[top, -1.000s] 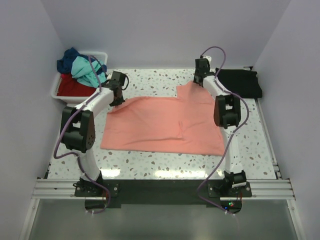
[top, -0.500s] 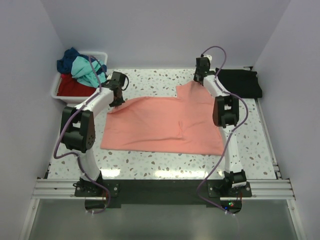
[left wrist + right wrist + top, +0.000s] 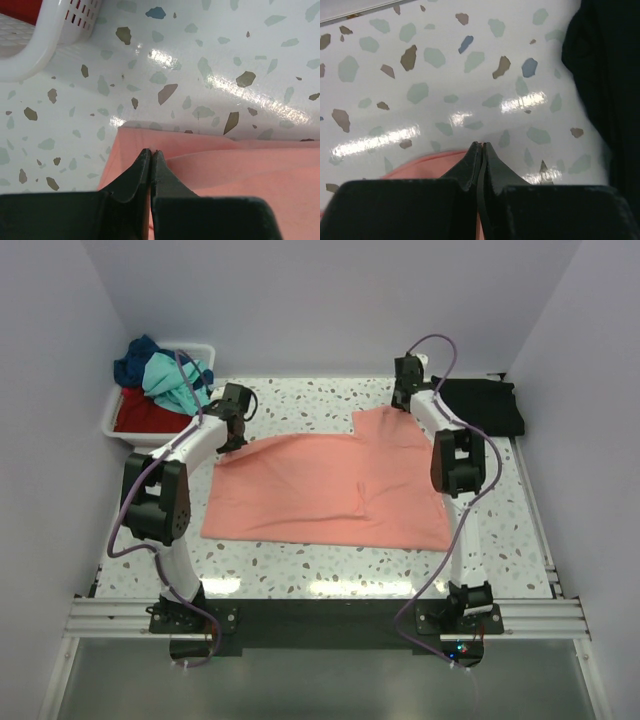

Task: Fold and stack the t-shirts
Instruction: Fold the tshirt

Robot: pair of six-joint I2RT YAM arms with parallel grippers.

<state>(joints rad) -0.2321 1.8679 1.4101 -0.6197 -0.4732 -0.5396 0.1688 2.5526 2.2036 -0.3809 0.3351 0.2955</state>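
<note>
A salmon-pink t-shirt lies spread flat across the middle of the table. My left gripper is shut on its far left corner, and the left wrist view shows the closed jaws pinching the pink cloth. My right gripper is shut at the shirt's far right corner; in the right wrist view its closed tips sit at the pink edge. A black t-shirt lies folded at the back right, its edge just right of that gripper.
A white plastic bin stands at the back left, its corner close to my left gripper. It holds navy, teal and red shirts. Walls close in the table on three sides.
The right gripper's jaws have closed at the shirt's far right corner and the wrist has shifted slightly right. The left gripper stays shut on its corner.
</note>
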